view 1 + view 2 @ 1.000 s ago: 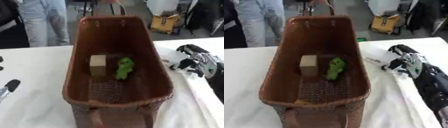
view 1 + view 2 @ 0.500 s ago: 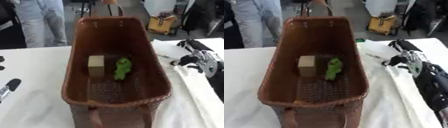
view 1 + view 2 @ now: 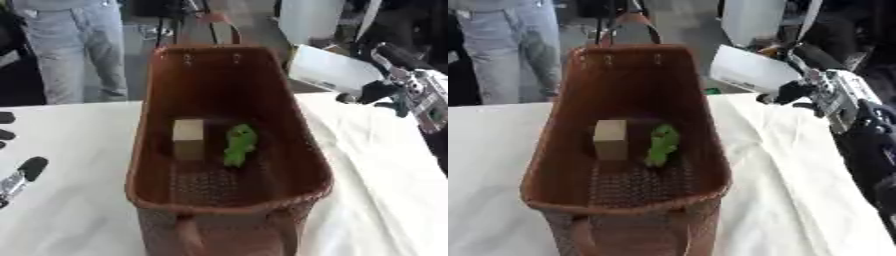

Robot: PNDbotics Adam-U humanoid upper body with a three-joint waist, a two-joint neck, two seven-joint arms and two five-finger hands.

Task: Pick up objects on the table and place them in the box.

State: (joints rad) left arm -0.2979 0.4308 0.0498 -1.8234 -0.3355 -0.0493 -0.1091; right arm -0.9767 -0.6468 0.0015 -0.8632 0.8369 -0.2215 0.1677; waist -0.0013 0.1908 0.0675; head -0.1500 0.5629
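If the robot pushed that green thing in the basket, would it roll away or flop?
Probably neither. The green thing looks lumpy and long, not round, so it would likely slide on the woven floor of the basket. The tan block beside it might stop it. It seems small, so probably light.

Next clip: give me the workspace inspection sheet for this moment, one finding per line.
Surface: table covered with a white cloth, wrinkled on the right side.
Job's things: brown woven basket stands upright mid-table; inside on its floor lie a tan block and a green toy, side by side.
Clutter: nothing seen loose on the cloth.
Hands: right robot hand raised over the table's right edge, holding a white box. Left robot hand shows only as dark fingertips at the left edge; state unclear.
Cables: nothing seen.
Surroundings: a person in light trousers stands beyond the far edge, touching nothing.
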